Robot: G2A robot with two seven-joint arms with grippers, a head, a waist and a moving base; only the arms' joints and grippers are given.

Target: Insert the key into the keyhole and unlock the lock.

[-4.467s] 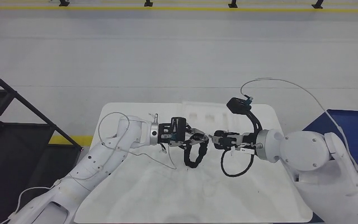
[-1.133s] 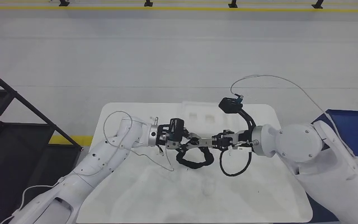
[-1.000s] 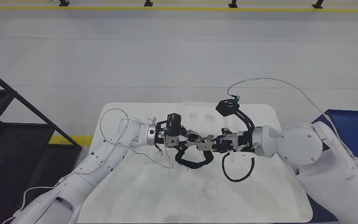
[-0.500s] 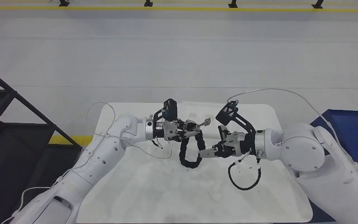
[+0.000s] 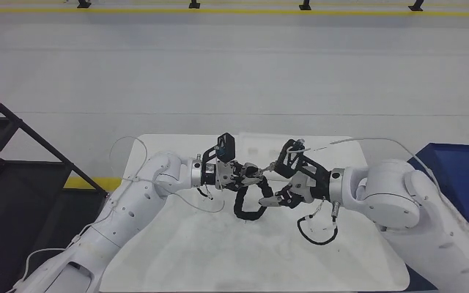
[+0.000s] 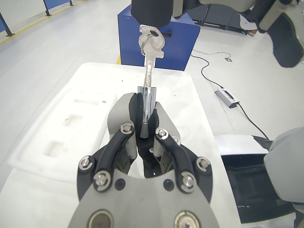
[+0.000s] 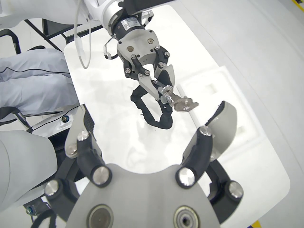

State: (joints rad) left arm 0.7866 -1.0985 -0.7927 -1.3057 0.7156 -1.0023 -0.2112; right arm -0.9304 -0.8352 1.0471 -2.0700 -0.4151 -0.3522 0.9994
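Top view has the two arms meeting over the white counter [image 5: 176, 249], with the left gripper [image 5: 250, 174] and the right gripper [image 5: 274, 184] close together above its middle. Left wrist view shows the left gripper clamped on the chrome lock cylinder [image 6: 147, 103] of a cable lock, both pads pressed against its sides. The key [image 6: 150, 48] has its blade in the keyhole at the cylinder's end. Its head sticks out free, pointing away from the left gripper. The right gripper's fingers [image 6: 152, 3] stand wide apart. One dark pad is just beside the key's head and the other is well off to the side of the cylinder; whether the near pad touches the key cannot be told. A black cable [image 7: 152, 117] hangs in a loop below the cylinder. A white foam tray [image 6: 59, 119] with square recesses lies on the counter, to the left of the cylinder in the left wrist view.
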